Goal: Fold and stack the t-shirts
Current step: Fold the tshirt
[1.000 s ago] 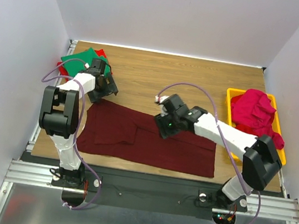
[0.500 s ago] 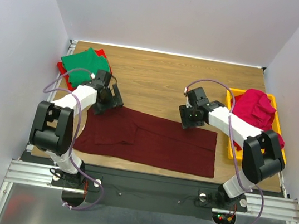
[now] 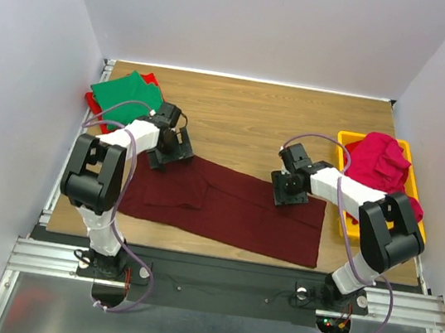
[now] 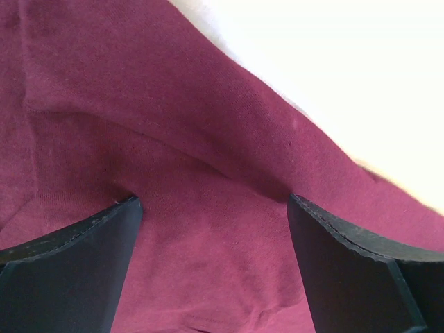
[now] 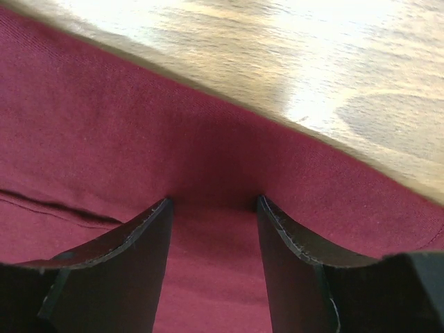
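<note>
A dark maroon t-shirt point(image 3: 225, 205) lies flat across the near middle of the table, folded into a long band. My left gripper point(image 3: 167, 155) is open and pressed down on its far left edge; the cloth point(image 4: 208, 180) fills the gap between the fingers point(image 4: 76, 257). My right gripper point(image 3: 285, 194) is open and pressed on the far edge near the right end, with cloth point(image 5: 208, 173) between its fingers point(image 5: 298, 270). A green shirt point(image 3: 124, 93) lies folded on a red one point(image 3: 91, 101) at the far left. A bright pink shirt point(image 3: 381, 169) is heaped in the tray.
The yellow plastic tray point(image 3: 345, 143) stands at the right edge of the table. Bare wood point(image 3: 246, 120) stretches behind the maroon shirt. White walls close in on the left, right and back.
Both grippers have moved toward the maroon shirt's far edge: the left came right and down from the green shirt, the right swung from the shirt's middle to its far right part.
</note>
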Controlling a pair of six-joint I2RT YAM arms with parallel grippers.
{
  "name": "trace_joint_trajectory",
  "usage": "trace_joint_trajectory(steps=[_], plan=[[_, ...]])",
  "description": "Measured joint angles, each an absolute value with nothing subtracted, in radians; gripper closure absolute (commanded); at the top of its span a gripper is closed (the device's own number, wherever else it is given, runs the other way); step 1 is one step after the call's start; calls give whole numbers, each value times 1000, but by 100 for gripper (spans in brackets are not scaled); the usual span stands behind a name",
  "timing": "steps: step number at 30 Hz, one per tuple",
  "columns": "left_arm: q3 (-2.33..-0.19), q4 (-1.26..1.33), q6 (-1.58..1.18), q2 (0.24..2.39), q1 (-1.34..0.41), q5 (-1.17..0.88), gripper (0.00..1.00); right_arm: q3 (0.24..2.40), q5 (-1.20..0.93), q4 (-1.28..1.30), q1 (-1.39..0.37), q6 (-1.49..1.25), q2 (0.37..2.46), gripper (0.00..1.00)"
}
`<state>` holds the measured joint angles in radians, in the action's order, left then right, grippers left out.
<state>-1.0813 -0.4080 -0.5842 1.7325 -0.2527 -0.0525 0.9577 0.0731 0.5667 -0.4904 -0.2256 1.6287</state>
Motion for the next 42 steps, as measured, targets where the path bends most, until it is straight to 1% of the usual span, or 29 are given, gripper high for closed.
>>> trace_joint_trajectory(steps=[3, 7, 12, 19, 24, 30, 35, 38, 42], plan=[[-1153, -419, -580, 1789, -263, -43, 2, 949, 53, 559, -490, -256, 1623, 43], [-1315, -435, -565, 1913, -298, -13, 2, 945, 25, 562, -488, -294, 1617, 43], [-1623, -456, -553, 2118, -345, 6, 1, 950, -13, 591, -485, -315, 1617, 43], [-2024, -492, -546, 2371, -380, -4, 1, 980, -85, 698, -485, -318, 1618, 43], [-2190, -498, -542, 2466, -407, -36, 1, 1055, -89, 757, -485, -316, 1612, 41], [-2160, -499, -541, 2427, -424, -36, 1, 1148, -86, 783, -485, -286, 1577, 41], [-1928, -508, -541, 2193, -419, 34, 1, 1172, -71, 780, -485, -247, 1596, 41], [-1829, -508, -541, 2074, -414, 72, 1, 1172, -55, 775, -485, -230, 1650, 41], [-1679, -487, -544, 1983, -402, 98, 2, 1172, -47, 767, -484, -224, 1713, 42]])
